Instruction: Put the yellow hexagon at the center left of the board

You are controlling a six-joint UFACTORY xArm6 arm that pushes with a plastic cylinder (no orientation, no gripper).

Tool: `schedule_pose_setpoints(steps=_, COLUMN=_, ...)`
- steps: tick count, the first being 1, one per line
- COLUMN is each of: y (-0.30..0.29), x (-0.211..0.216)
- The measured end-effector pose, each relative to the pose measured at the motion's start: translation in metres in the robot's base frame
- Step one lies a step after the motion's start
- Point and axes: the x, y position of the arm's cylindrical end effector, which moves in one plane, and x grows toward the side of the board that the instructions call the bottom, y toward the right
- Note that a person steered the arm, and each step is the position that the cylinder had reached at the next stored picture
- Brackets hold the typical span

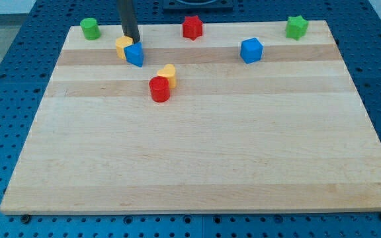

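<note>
Bare of any jaws, my tip [132, 40] is being held near the board's top-left corner, touching the yellow hexagon [122, 46] just below-left.

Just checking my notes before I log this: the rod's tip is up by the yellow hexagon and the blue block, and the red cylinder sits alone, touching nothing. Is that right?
Not quite. The camera view shows the red cylinder pressed against a yellow block, not alone. The rest holds: my tip is by the yellow hexagon and the blue block.
</note>
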Motion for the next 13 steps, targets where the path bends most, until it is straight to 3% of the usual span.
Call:
schedule_pose_setpoints(steps=2, y=-0.004, x=0.039)
schedule_pose_setpoints(steps=6, y=-0.069, x=0.08)
schedule_pose_setpoints(steps=13, y=-0.11, x=0.118)
